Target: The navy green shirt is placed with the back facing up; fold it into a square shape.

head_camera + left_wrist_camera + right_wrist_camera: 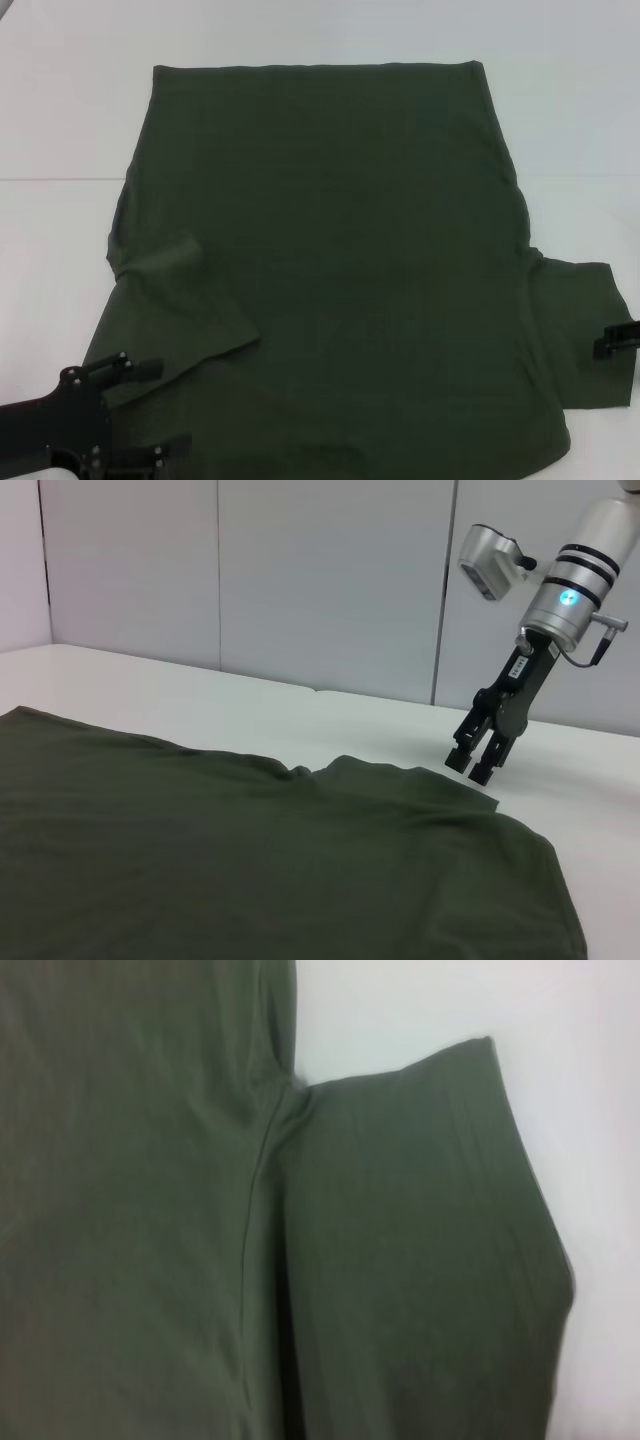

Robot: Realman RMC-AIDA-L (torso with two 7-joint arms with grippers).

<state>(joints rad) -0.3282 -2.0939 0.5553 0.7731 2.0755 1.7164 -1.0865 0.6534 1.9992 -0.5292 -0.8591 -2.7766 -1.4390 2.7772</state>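
A white table [60, 110] carries the work, with pale grey wall panels [330, 580] behind it. The dark green shirt [330, 270] lies flat, plain side up, its left sleeve folded in over the body. The left gripper [150, 405], fingers spread, hovers at that sleeve's near edge; the right gripper [482, 760], fingers also spread, hangs just above the outspread right sleeve's outer edge
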